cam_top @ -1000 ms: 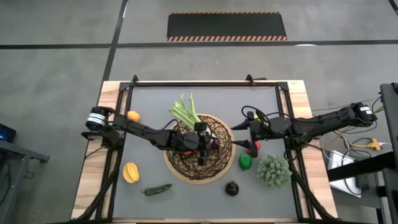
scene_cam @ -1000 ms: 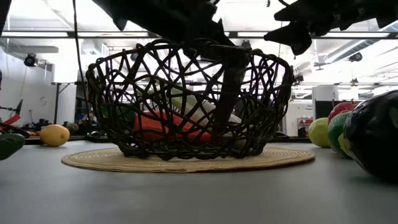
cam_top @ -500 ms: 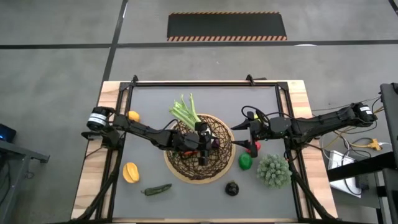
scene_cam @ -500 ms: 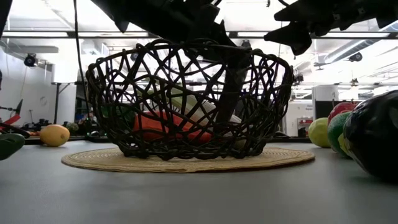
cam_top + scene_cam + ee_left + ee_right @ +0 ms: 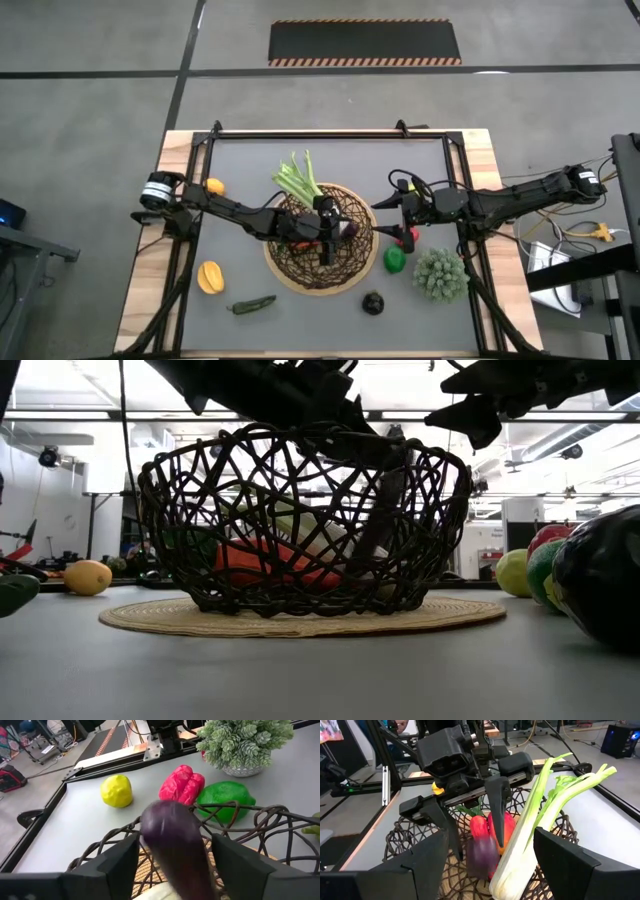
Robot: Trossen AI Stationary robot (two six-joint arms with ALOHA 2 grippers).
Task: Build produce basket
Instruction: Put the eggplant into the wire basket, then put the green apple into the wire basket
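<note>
Left gripper (image 5: 470,827): over the basket (image 5: 285,262), fingers spread apart, the eggplant (image 5: 481,857) loose between them, apparently released.
Right gripper (image 5: 385,207): waits open and empty beside the basket.
Risk: the eggplant could topple against the celery (image 5: 530,832) if a finger clips it.
Hidden: whether the eggplant rests on the basket floor.

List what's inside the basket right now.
Basket holds celery, a red pepper, an orange carrot and a purple eggplant between the left gripper's open fingers. The basket floor beneath is only partly covered.
</note>
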